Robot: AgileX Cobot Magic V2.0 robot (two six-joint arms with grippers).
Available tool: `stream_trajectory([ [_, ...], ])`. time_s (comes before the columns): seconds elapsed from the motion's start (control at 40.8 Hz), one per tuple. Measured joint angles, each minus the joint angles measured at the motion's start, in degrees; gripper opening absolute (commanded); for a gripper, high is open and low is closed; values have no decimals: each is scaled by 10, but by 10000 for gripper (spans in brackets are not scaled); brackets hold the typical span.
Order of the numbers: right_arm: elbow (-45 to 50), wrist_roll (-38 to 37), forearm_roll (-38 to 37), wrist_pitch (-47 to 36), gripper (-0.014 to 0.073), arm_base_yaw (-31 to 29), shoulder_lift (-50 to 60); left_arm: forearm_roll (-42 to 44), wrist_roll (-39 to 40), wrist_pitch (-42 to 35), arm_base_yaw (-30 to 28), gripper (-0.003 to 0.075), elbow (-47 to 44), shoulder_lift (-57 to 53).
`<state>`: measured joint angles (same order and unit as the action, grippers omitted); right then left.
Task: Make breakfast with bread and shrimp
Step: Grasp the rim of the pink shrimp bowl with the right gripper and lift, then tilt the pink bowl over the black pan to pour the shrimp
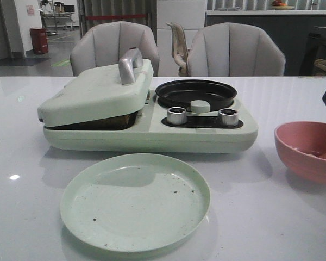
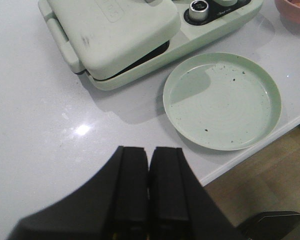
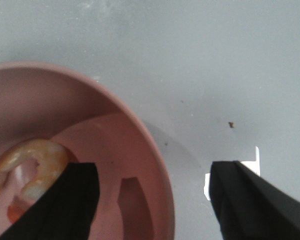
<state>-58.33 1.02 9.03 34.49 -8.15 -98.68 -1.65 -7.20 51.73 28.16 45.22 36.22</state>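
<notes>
1. The shrimp [image 3: 27,167] is seen lying in the bottom of the pink bowl [image 1: 307,149], which stands near the right edge of the table [image 1: 22,217], well apart from the green plate [image 1: 135,201] at the front edge.

2. The right gripper [image 3: 155,200] is held with its jaws spread wide. In the right wrist view one finger is seen inside the bowl, just beside the shrimp, while the other is outside the wall, over bare table. The bowl's rim is thus straddled and the shrimp is not between the fingers; nothing is pinched.

3. The relation on which the coming move is judged to turn: the bowl's rim lies between the fingers, with the shrimp inside the bowl. A closing here would catch the bowl by its wall, so that the shrimp could be carried in it.

4. The shrimp is curled into an arc.

5. The right arm is plainly the nearer. The left gripper [image 2: 149,195] is held over the table's front left part with its jaws nearly closed, most likely on some thin thing, well apart from the bowl.

6. No bread can be made out. The lid of the breakfast maker [image 1: 146,117] is seen resting slightly ajar on the left half, with something dark beneath; what it is cannot be told. The black pan [image 1: 195,93] on the right half holds nothing visible.
</notes>
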Motion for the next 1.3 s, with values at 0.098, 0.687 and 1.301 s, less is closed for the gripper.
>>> stream_trajectory([
  [0.098, -9, 2, 0, 0, 530, 0, -23, 0, 0, 0, 0, 110, 0, 0],
  [0.687, -39, 38, -2, 38, 36, 1, 3, 1, 0, -1, 0, 110, 0, 0],
  [1.301, -338, -89, -370, 218, 43, 214, 67, 2, 0, -2, 0, 110, 0, 0],
])
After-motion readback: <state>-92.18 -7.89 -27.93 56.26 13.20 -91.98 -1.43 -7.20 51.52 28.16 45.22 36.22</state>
